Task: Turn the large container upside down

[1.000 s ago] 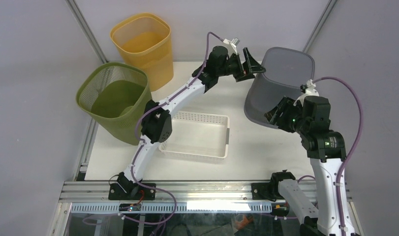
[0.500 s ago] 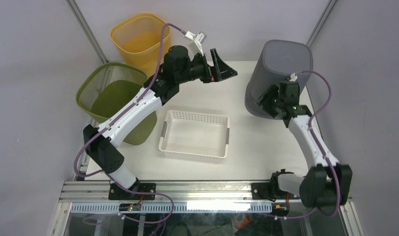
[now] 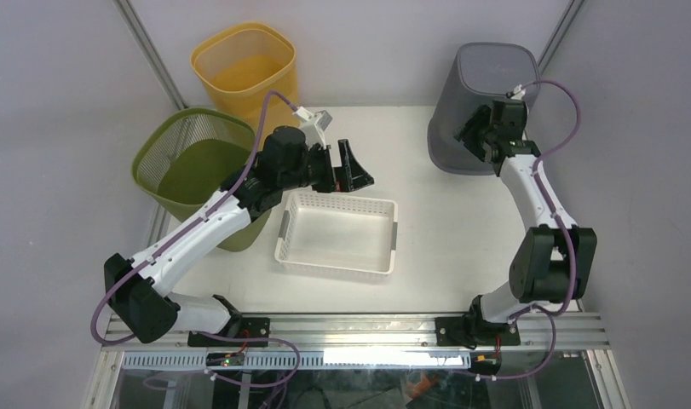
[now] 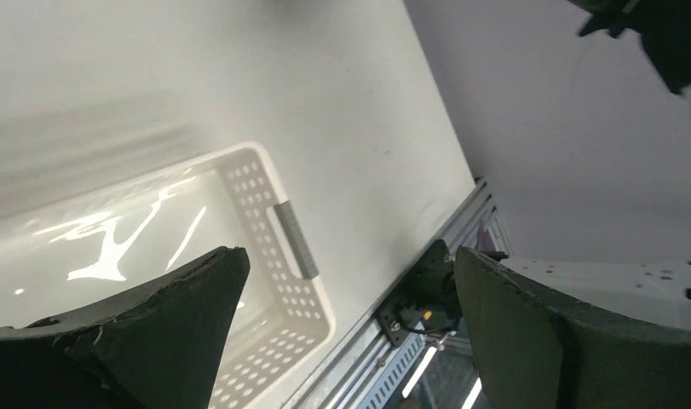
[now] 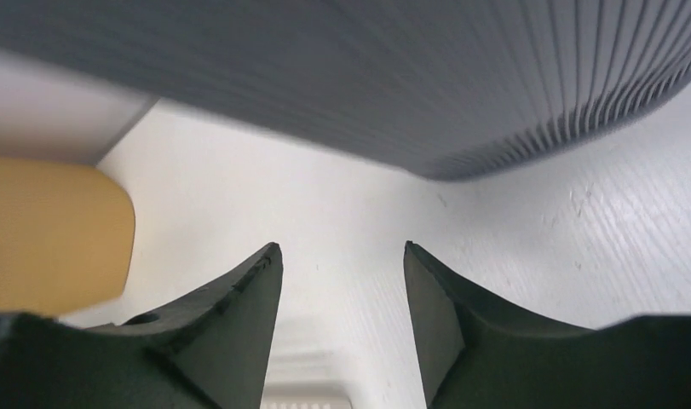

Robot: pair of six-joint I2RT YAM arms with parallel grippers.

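The grey bin [image 3: 486,85] stands at about 1 o'clock on the surface [image 3: 444,239], closed base up and wider mouth down, so the flip looks done and the step in hand is, I judge, getting clear of it cleanly. The right gripper [image 3: 468,136] hangs at the bin's 7 o'clock side. In the wrist view its jaws [image 5: 340,251] are parted about halfway and hold nothing, with the ribbed wall [image 5: 393,77] just above the fingertips and apart from them. To do this well, keep those jaws as open as they are and draw the arm back toward 6 o'clock, directly away from the wall. A sideways sweep could catch the ribs and drag or tip the bin, which sits close to the far right corner. Whether the mouth lies flat all round cannot be told from here, so a slow retreat is safer. The left gripper [image 3: 357,166] hovers over the far edge of the white basket [image 3: 337,201] near centre, jaws [image 4: 350,256] wide and empty. It is well apart from the bin and needs no part in this.
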